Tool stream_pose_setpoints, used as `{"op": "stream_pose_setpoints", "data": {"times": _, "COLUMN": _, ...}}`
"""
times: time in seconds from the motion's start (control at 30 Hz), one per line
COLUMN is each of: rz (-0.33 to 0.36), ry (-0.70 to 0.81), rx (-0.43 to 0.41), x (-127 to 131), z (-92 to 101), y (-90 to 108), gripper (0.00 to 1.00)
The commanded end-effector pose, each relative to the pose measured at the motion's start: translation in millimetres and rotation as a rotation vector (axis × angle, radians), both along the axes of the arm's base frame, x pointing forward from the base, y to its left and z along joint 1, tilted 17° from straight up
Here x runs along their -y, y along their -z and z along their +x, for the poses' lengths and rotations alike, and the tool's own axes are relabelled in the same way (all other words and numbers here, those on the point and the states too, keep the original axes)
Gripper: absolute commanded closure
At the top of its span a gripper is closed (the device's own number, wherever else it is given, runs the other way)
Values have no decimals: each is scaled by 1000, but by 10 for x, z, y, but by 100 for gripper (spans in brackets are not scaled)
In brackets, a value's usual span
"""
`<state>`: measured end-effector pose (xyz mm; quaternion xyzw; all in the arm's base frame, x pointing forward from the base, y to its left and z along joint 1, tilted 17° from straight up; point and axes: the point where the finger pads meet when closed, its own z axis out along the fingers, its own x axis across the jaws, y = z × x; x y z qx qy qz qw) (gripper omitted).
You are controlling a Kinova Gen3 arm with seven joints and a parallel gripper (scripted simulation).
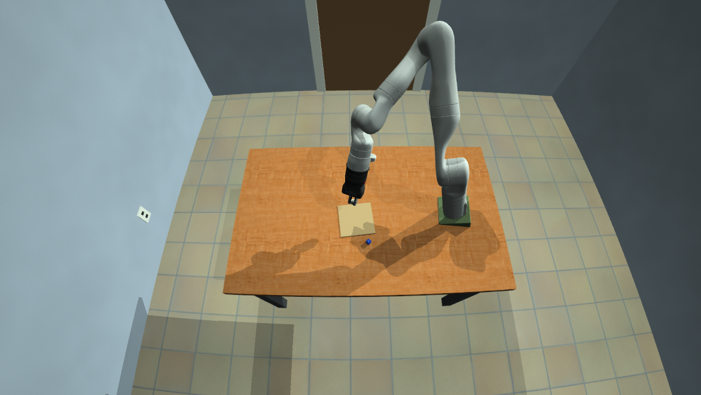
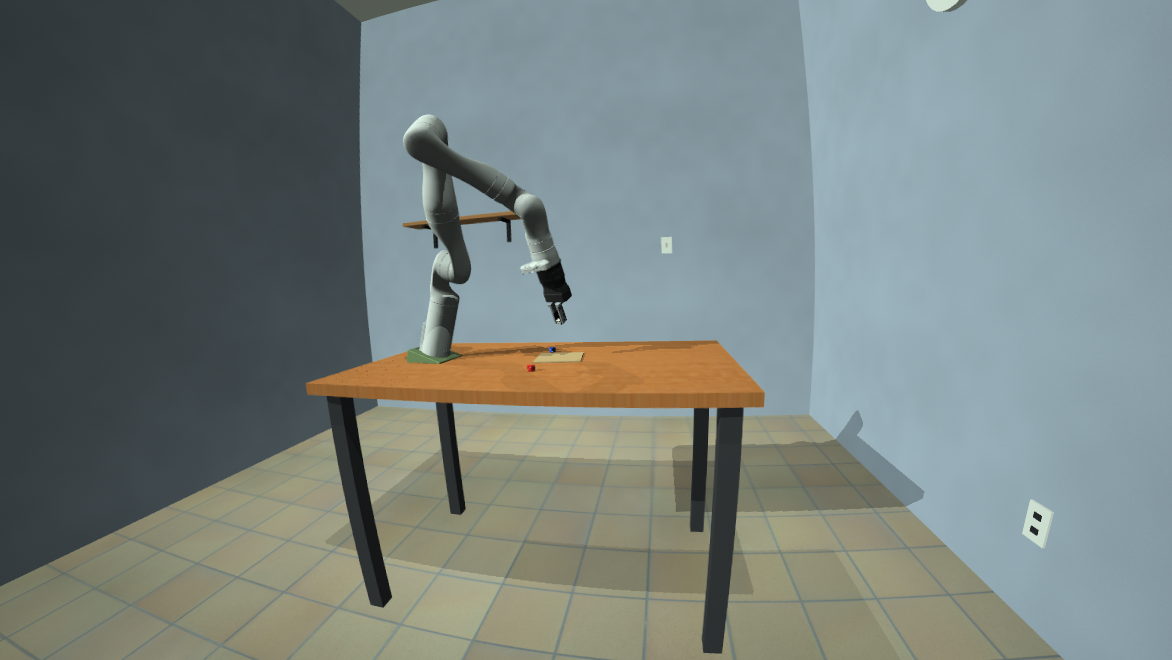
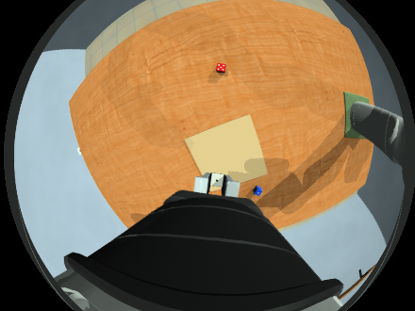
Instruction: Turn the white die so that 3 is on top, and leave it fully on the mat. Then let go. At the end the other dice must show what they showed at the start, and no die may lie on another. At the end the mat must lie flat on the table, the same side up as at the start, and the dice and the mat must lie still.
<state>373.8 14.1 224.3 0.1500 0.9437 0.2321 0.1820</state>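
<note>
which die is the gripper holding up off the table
The white die, clamped in the gripper above the mat. The blue die and red die lie on the table.

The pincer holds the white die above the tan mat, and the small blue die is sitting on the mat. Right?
Not quite. The small blue die sits on the orange wooden table, just off the square tan mat, as the top view shows. The pincer does hold the small white die above it.
</note>
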Motion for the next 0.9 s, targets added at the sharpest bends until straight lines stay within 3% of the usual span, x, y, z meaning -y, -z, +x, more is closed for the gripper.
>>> {"op": "stream_pose_setpoints", "data": {"times": 0.0, "rz": 91, "ry": 12, "rx": 16, "x": 55, "z": -15, "y": 1, "gripper": 66}}
{"op": "stream_pose_setpoints", "data": {"times": 0.47, "rz": 440, "ry": -87, "rx": 189, "x": -73, "z": -67, "y": 174, "gripper": 66}}
{"op": "stream_pose_setpoints", "data": {"times": 0.87, "rz": 552, "ry": -112, "rx": 253, "x": -201, "z": -95, "y": 205, "gripper": 66}}
